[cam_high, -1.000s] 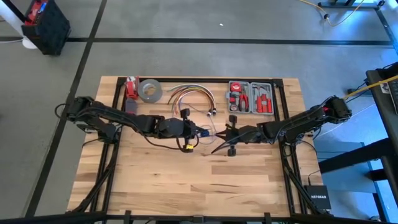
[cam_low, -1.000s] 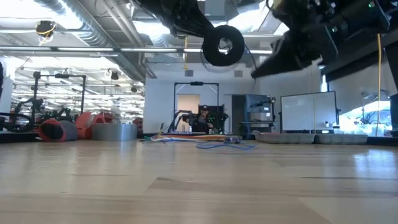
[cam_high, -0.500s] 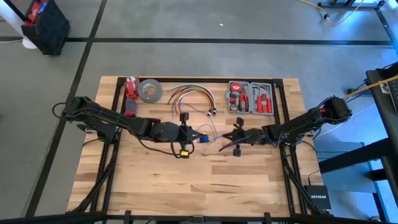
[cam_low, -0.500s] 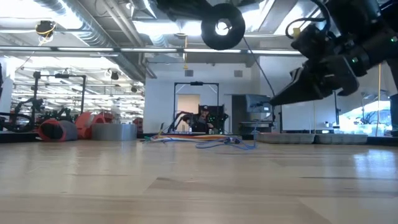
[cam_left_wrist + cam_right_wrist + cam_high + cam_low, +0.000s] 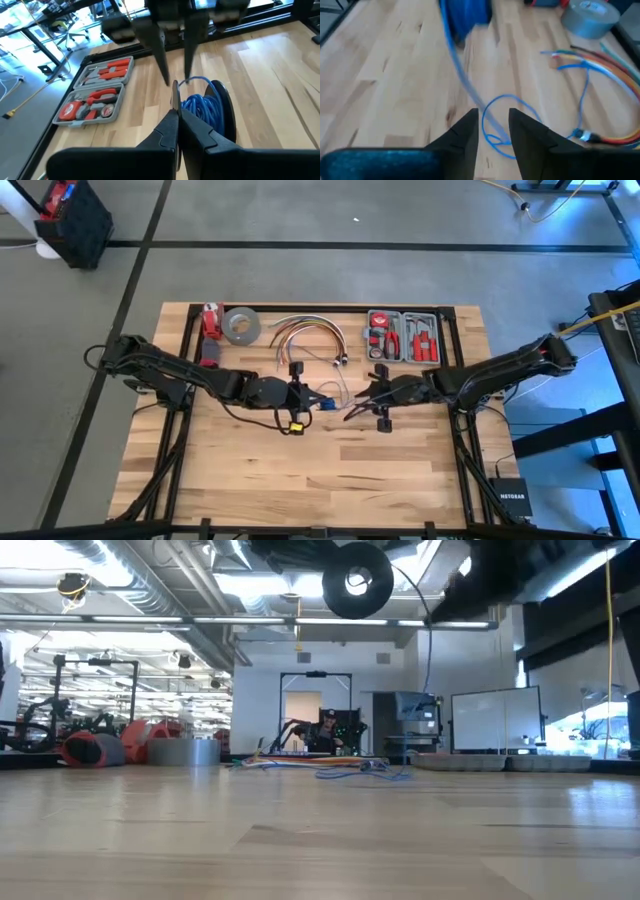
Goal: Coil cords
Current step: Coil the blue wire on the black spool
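Note:
A black spool (image 5: pixel 205 107) wound with blue cord hangs above the table's middle, and my left gripper (image 5: pixel 177 107) is shut on it. The low view shows the spool (image 5: pixel 357 582) high over the table. From it the thin blue cord (image 5: pixel 462 85) slants down to a loose loop (image 5: pixel 506 122) lying on the wood. My right gripper (image 5: pixel 493 130) is open just right of the spool, its fingers on either side of the slanting cord. I cannot tell whether they touch it. The left wrist view shows that gripper (image 5: pixel 177 80) pointing down at the spool. My left gripper pinches the rim of the spool's nearer black flange (image 5: pixel 173 92) between its two shut fingers. The fingers come from the table's left, slanting a little downward. The spool is lifted clear of the table, and the cord trails off it to the wood.
An arched bundle of orange, red and white cables (image 5: pixel 305 332) lies at the far middle. A grey tape roll (image 5: pixel 241 325) and a red object (image 5: pixel 210 320) sit left of it. An open tool case (image 5: pixel 403 337) stands far right. Bare wood fills the near half.
My right gripper has risen, its fingers still showing near the top of the low view. Over the second, my left gripper has raised the spool a little and carried it slightly toward the table's near side. The cord's loop stays on the table.

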